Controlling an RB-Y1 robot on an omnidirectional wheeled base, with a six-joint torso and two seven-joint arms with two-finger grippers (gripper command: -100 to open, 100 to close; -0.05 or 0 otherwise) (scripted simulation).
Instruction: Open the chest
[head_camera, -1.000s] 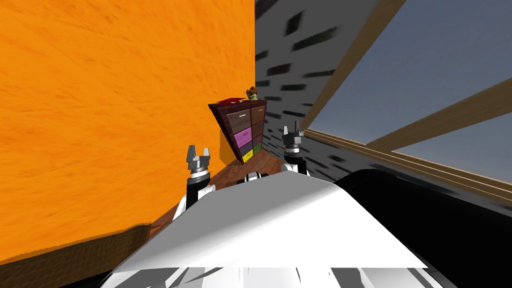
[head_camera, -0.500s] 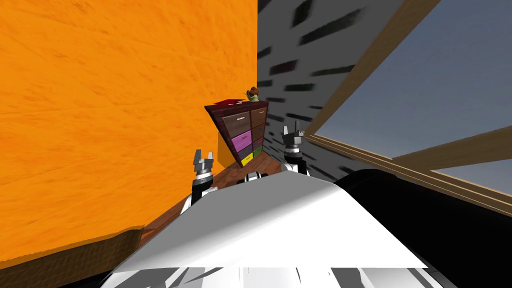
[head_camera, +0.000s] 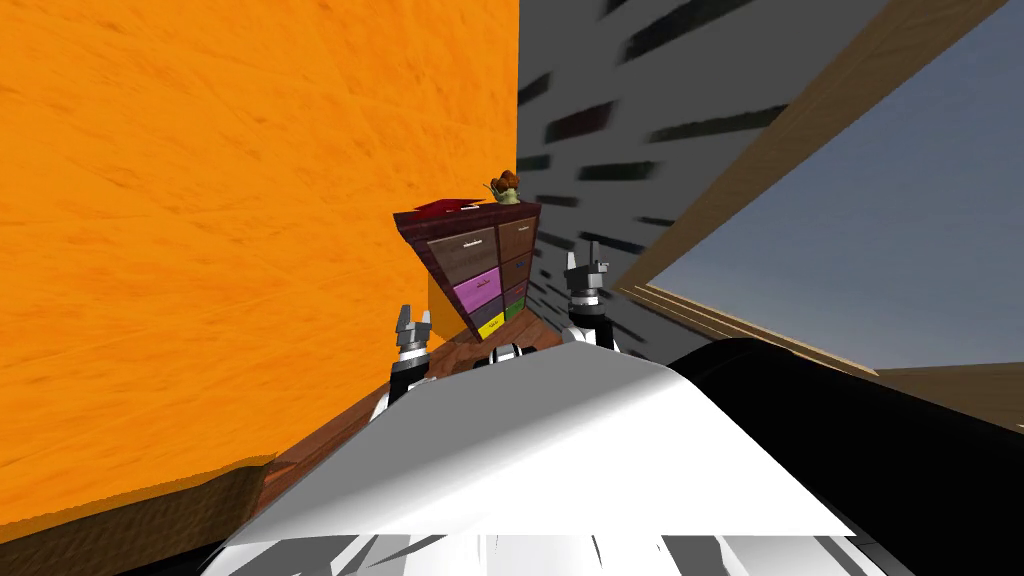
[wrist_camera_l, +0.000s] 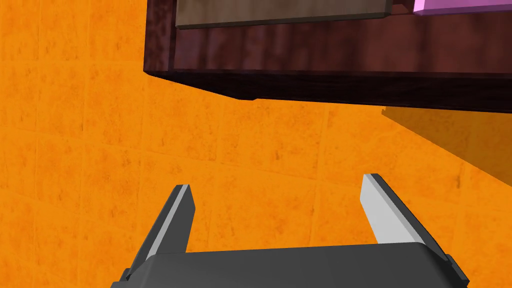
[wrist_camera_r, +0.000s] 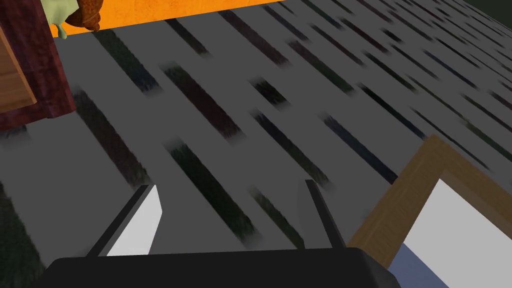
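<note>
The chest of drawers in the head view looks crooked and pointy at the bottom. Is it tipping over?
Probably not: in the head view the dark red boxy chest with coloured drawers slants along with the orange wall and the brown window frame, so that is the wide, rolled lens; in the left wrist view its edges run straight.

The chest (head_camera: 478, 262) is dark mottled wood, perhaps polished; the orange wall (head_camera: 200, 200) is matt.
</note>
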